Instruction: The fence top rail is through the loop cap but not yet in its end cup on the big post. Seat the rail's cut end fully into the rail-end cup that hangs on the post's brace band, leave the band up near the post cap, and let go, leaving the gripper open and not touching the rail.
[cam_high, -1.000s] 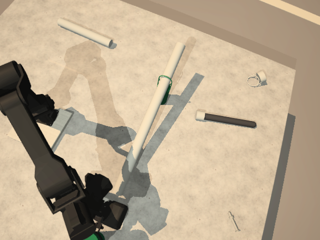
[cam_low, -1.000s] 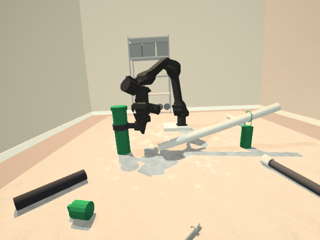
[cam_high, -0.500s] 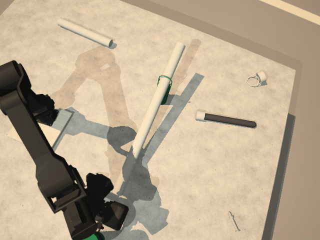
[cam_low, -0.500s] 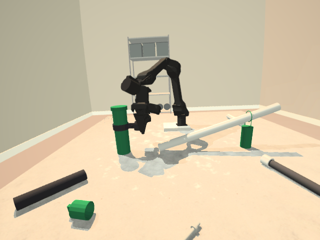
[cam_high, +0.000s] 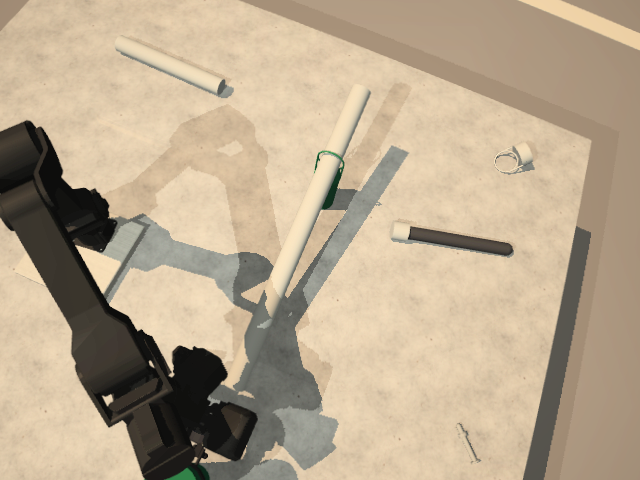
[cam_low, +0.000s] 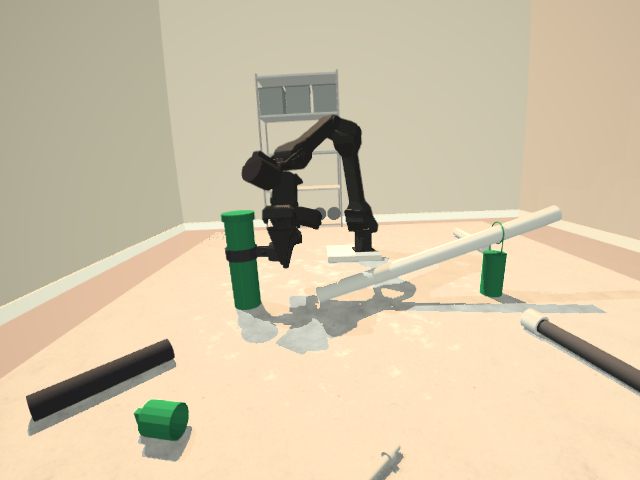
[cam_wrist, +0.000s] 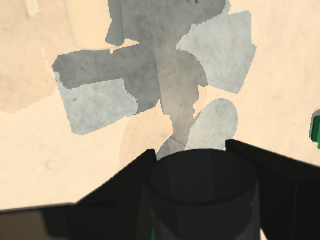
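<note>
The white rail (cam_high: 305, 222) (cam_low: 439, 253) (cam_wrist: 90, 22) runs through the loop of the small green post (cam_low: 493, 273) and slopes down. Its lower end is low, at or near the floor, apart from the cup. The big green post (cam_high: 183, 473) (cam_low: 244, 286) stands upright with the black brace band (cam_low: 241, 254) around it, below the post cap (cam_low: 237, 215). The black rail-end cup (cam_low: 264, 251) (cam_wrist: 202, 197) sticks out from the band, its open mouth facing the rail side. My gripper (cam_low: 283, 255) (cam_wrist: 190, 152) is shut on this cup, a finger on each side.
A white tube (cam_high: 170, 64) lies at the back. A dark tube with a white end (cam_high: 460, 241) (cam_low: 589, 351), a small white ring cap (cam_high: 523, 153) and a bolt (cam_high: 467, 444) lie aside. A black tube (cam_low: 103, 377) and a green cup (cam_low: 162, 419) lie in front.
</note>
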